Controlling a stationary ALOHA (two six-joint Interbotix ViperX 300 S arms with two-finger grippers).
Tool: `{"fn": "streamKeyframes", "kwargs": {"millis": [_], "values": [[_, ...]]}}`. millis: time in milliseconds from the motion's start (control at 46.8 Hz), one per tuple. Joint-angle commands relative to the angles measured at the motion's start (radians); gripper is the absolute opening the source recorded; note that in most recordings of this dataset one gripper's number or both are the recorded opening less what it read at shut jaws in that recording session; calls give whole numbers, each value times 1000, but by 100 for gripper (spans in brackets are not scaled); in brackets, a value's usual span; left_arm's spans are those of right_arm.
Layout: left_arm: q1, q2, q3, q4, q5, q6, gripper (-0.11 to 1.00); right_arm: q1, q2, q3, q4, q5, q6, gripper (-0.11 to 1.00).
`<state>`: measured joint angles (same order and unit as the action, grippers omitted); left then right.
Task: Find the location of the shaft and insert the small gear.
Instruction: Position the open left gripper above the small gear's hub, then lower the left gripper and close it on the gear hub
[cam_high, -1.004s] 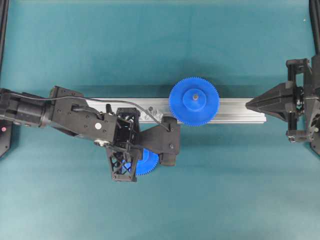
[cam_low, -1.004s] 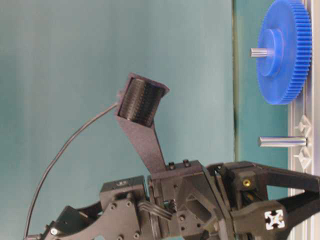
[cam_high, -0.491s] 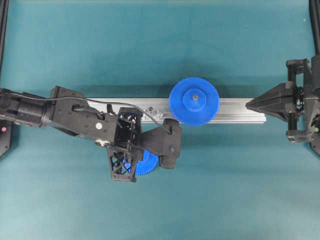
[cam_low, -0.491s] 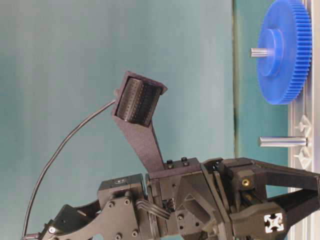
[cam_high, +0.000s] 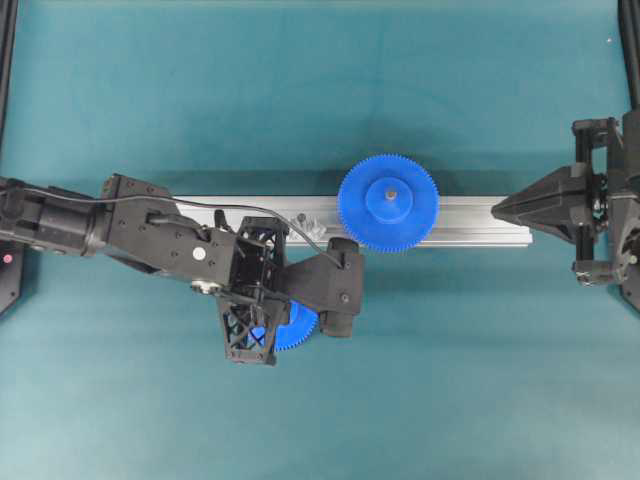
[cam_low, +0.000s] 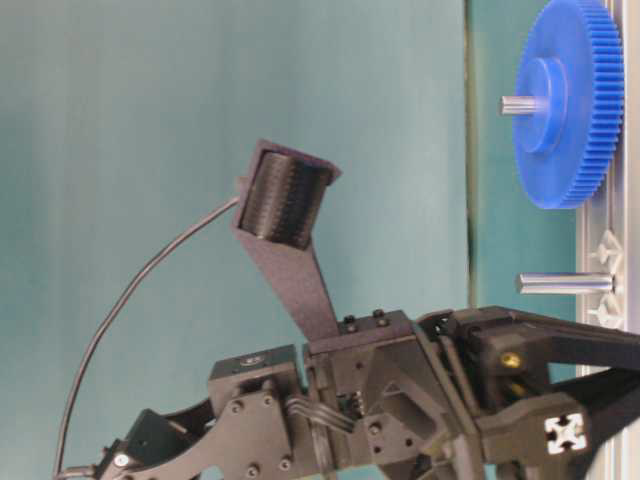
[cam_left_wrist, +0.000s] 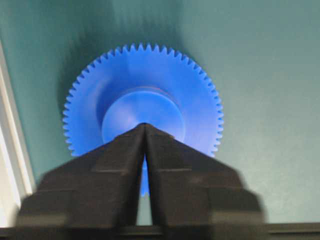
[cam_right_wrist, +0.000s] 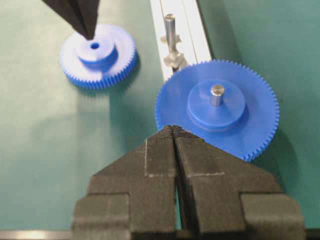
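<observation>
The small gear (cam_left_wrist: 145, 85), blue with a raised hub, lies flat on the teal mat (cam_high: 450, 380) just in front of the rail; it also shows in the right wrist view (cam_right_wrist: 97, 55). My left gripper (cam_left_wrist: 145, 126) hangs directly over its hub with the fingertips together and nothing between them. From overhead the left gripper (cam_high: 262, 318) covers most of the small gear (cam_high: 300, 325). The shaft (cam_right_wrist: 170, 27) stands bare on the rail, a thin grey pin in a shiny mount (cam_low: 565, 283). My right gripper (cam_high: 497, 208) rests shut at the rail's right end.
A larger blue gear (cam_high: 388, 202) sits on its own pin on the aluminium rail (cam_high: 470, 222), right of the shaft. The left arm's wrist camera mount (cam_high: 330, 290) lies between shaft and small gear. Black frame posts (cam_high: 8, 60) stand at the sides.
The left arm has shifted slightly while staying over the small gear. The gears, the shaft and the right arm have not moved.
</observation>
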<state>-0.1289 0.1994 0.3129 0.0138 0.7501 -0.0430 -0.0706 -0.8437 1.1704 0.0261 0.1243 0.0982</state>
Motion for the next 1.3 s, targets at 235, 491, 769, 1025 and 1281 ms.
{"fn": "streamKeyframes", "kwargs": {"millis": [235,491,769,1025,1281], "values": [[-3,-14,-12,2,-9,-3,92,-3,5,-11,2,-6,11,0],[-3,-5,-15,2,-6,-3,93,-2,5,-9,2,-6,11,0],[-2,11,-20,2,-3,-3,93,-2,3,-9,2,-9,12,0],[3,20,-20,2,-5,0,93,-2,2,-9,2,-9,12,0],[5,34,-29,2,-15,5,93,-2,0,-9,2,-9,12,0]]}}
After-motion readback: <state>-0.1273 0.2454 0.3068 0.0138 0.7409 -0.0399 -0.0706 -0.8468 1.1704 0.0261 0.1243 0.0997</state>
